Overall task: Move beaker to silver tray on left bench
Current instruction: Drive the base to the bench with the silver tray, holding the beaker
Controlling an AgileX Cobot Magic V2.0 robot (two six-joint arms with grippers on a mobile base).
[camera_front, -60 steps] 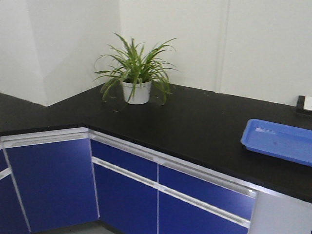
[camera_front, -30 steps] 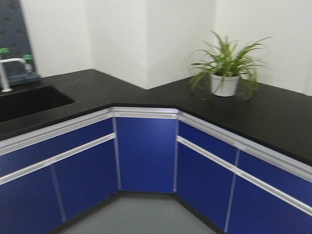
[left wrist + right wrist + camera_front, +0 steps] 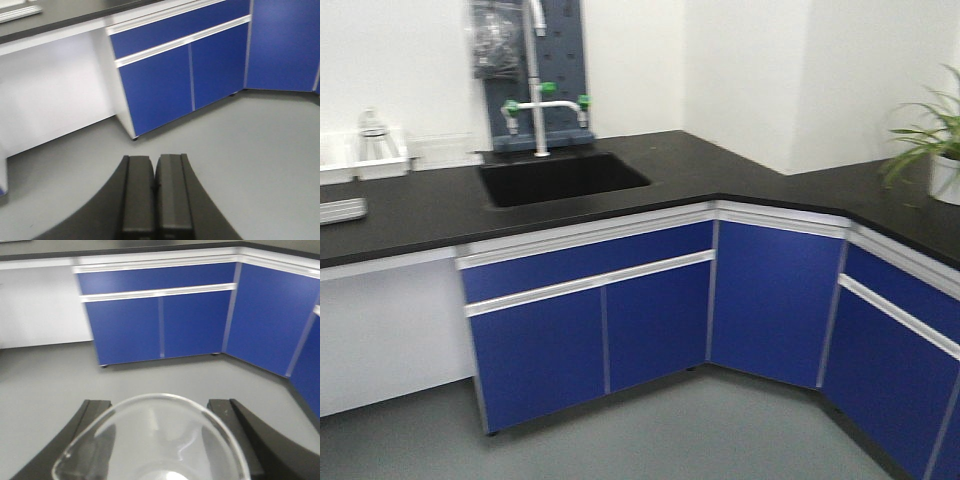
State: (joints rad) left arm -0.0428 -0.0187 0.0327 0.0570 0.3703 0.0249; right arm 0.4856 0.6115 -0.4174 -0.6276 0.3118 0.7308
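We hold the beaker (image 3: 150,440) between our right fingers (image 3: 252,437), one on each side of its wall, above the floor (image 3: 50,375). Our left fingers (image 3: 140,195) are pressed together, empty. The grey tray (image 3: 342,210) lies on the desk (image 3: 420,205), far left.

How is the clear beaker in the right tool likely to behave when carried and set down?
The beaker looks like thin clear glass, so it is probably fragile and slippery in the right tool. It appears empty, so it is likely light, and it could tip if set down unevenly.
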